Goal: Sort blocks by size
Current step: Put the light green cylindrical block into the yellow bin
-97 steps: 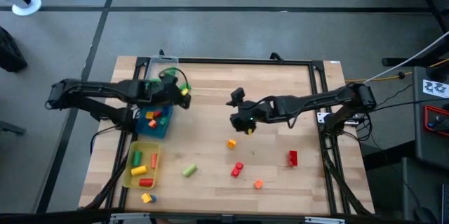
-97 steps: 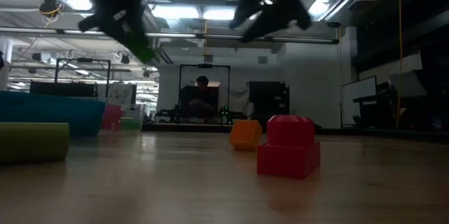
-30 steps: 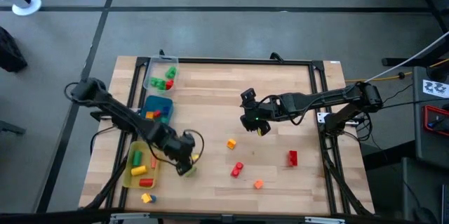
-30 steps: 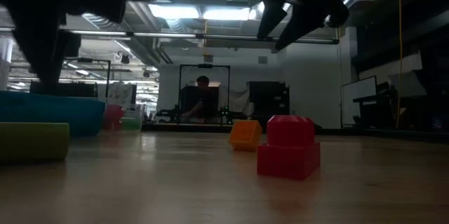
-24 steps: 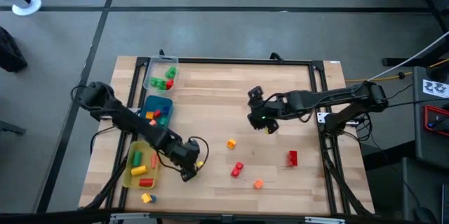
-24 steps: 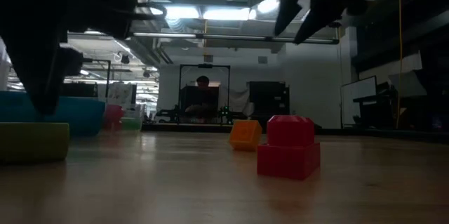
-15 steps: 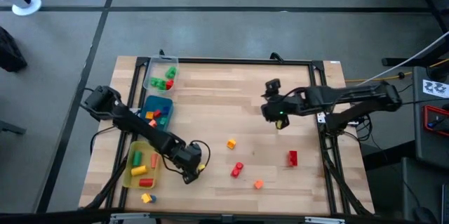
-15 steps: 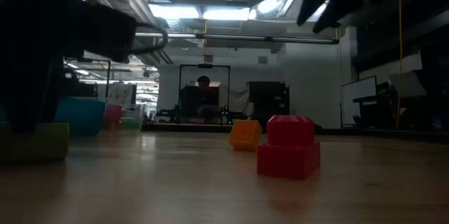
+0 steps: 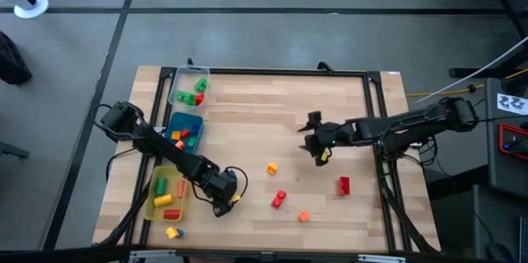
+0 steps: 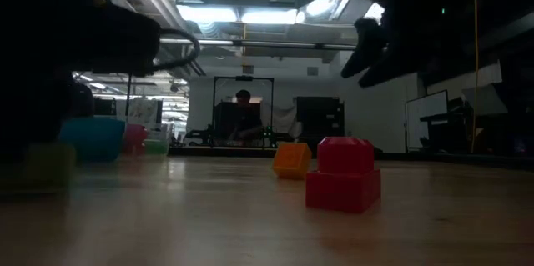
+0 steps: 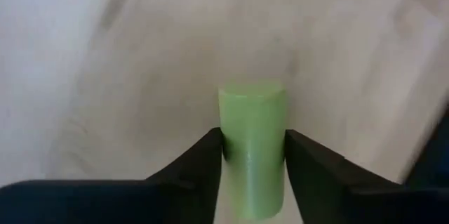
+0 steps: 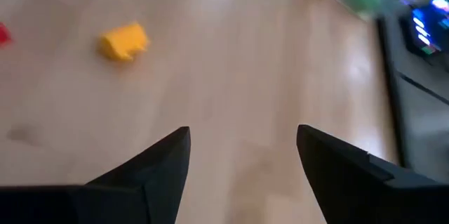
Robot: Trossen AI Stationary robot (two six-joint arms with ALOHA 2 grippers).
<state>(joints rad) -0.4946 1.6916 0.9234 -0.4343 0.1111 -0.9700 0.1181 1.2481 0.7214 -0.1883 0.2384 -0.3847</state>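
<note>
A green cylinder block [image 11: 252, 140] lies on its side near the table's near edge, right of the yellow tray [image 9: 154, 205]. My left gripper [image 9: 221, 206] is down on it, shut on it. My right gripper [image 9: 318, 152] hangs open above the table right of its middle, with nothing between its fingers. Loose blocks lie on the wood: an orange-yellow one [image 9: 271, 168], a small red one [image 9: 280, 199], an orange one [image 9: 304, 216], a red brick [image 9: 344, 185] and a yellow-and-blue one [image 9: 172, 232]. My left gripper pinches the green cylinder by its two long curved sides [image 11: 230, 150] between the two fingers. The fingers come from above, steeply slanted, one on either side of the cylinder's width. The cylinder lies lengthwise on the table, its far round end [image 11: 252, 92] showing beyond the fingertips.
At the left stand a clear tray [image 9: 177, 77] with green and red blocks, a blue tray [image 9: 196, 123] with several blocks, and the yellow tray with several more. Black frame rails run along the table's edges. Bare wood lies at the table's far middle.
My left gripper has sunk toward the near edge onto the green cylinder and is still moving. My right gripper has swung toward the table's right edge, then dropped lower and tipped, staying open.
</note>
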